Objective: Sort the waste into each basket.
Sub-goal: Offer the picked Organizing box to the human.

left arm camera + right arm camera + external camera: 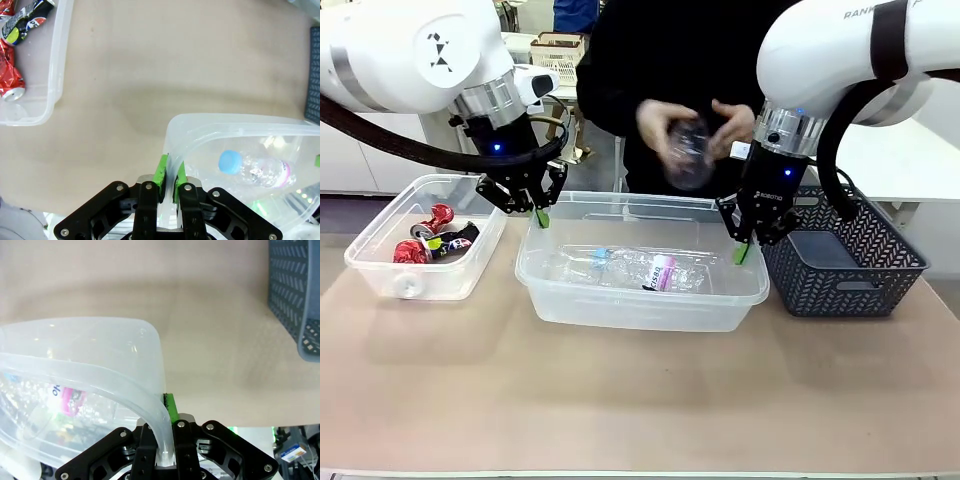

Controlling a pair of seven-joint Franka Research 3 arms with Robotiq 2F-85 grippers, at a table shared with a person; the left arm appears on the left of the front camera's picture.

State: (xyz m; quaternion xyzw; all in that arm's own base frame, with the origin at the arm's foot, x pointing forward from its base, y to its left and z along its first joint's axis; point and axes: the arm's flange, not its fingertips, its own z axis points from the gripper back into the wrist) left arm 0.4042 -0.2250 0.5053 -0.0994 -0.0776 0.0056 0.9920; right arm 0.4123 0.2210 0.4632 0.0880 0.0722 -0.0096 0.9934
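Note:
A large clear basket (pixel 640 300) sits mid-table with clear plastic bottles (pixel 630 268) in it, one with a blue cap (pixel 230 161) and a pink label. My left gripper (pixel 540 212) is shut on its left rim (pixel 172 145), one green pad (pixel 161 172) on each side of the wall. At the opposite end, my right gripper (pixel 744 248) is shut on the right rim (pixel 155 415). A smaller clear basket (pixel 380 265) at the left holds crushed red and black cans (pixel 432 240). The person's hands hold a clear plastic bottle (pixel 688 152) above the large basket's far side.
A dark grey lattice basket (pixel 845 262) stands right of the large one, close beside my right gripper, and its wall (pixel 295 300) shows in the right wrist view. Bare tan table (pixel 620 400) lies in front of all the containers.

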